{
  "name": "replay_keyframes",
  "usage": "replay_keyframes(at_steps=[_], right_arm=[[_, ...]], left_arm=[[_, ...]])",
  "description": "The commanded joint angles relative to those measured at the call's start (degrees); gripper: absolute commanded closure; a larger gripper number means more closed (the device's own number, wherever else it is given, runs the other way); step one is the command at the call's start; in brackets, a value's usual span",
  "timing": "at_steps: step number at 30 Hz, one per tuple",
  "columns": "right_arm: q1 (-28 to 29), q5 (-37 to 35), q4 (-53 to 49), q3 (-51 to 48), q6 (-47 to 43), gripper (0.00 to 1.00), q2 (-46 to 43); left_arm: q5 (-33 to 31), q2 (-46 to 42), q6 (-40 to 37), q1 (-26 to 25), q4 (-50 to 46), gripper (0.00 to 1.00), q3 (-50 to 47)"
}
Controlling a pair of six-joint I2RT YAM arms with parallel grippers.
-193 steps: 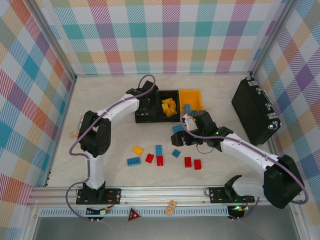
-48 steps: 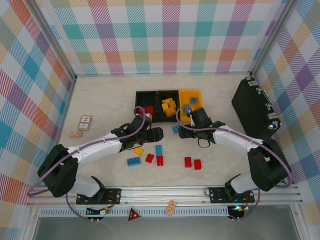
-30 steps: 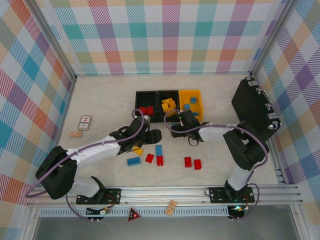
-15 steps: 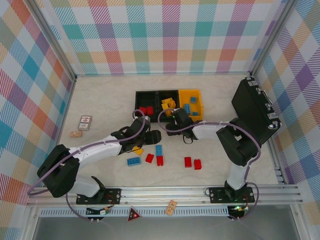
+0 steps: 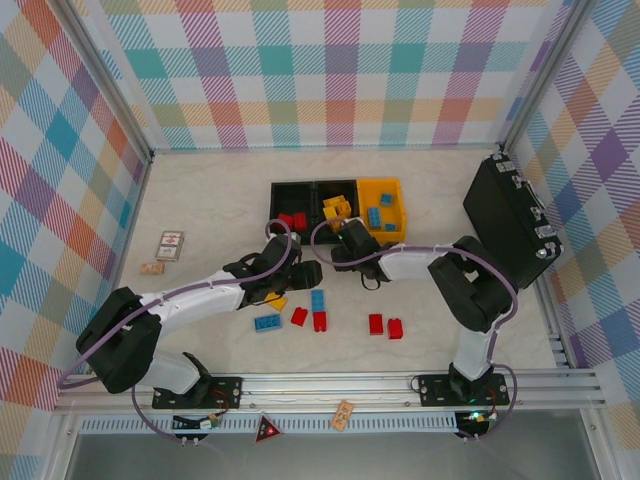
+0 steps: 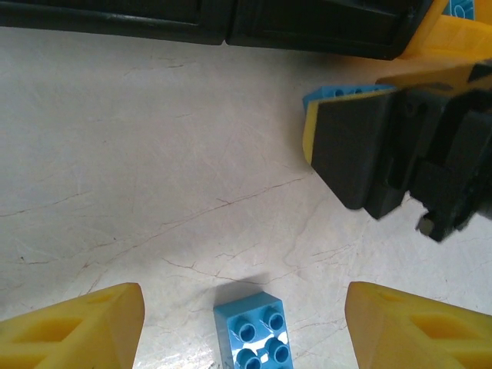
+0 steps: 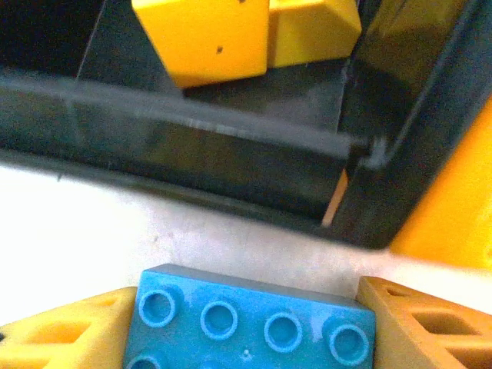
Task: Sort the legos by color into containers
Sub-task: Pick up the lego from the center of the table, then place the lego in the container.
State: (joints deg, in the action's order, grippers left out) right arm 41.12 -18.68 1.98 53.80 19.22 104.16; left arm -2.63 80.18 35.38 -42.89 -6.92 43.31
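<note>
Right gripper point(image 5: 346, 250) is low on the table point(image 5: 200, 200), just in front of the middle black bin point(image 5: 330, 190). In its wrist camera I see a blue brick point(image 7: 254, 330), four studs across, filling the gap between both yellow fingers point(image 7: 69, 334). The jaws look clamped on it, but the brick's lower edge is cut off, so I can't swear to full contact. That bin holds yellow bricks point(image 7: 204, 34). The yellow-orange bin point(image 5: 396, 190) right of it has blue bricks point(image 5: 373, 214), and the left black bin point(image 5: 290, 195) has red bricks point(image 5: 292, 220).

Left gripper point(image 6: 244, 296) hovers near the right one, jaws wide, nothing held. A second blue brick point(image 6: 250, 338) lies on the table between its fingers, touching neither.

Loose nearer the bases are a yellow brick point(image 5: 276, 300), another blue brick point(image 5: 267, 322) and four red ones point(image 5: 376, 323). Black case point(image 5: 510, 220) at far right, cards point(image 5: 171, 244) at left.
</note>
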Motion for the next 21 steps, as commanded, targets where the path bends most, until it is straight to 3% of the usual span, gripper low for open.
replay_keyframes(at_steps=[1,11,21], right_arm=[[0.84,0.73,-2.22,-3.24,1.37,0.42,-5.78],[-3.0,0.11,-13.05,-2.77,3.95,0.41,-19.66],[-11.13,4.02,-22.93,8.51,12.7,0.42,-16.67]], left_arm=[[-0.67,-0.99,0.0,-0.31,0.73,0.3,-0.51],[1.95,1.01,-0.61,-0.3,2.58,0.3,1.85],[4.0,2.47,-1.02,-0.51,3.74,0.3,5.17]])
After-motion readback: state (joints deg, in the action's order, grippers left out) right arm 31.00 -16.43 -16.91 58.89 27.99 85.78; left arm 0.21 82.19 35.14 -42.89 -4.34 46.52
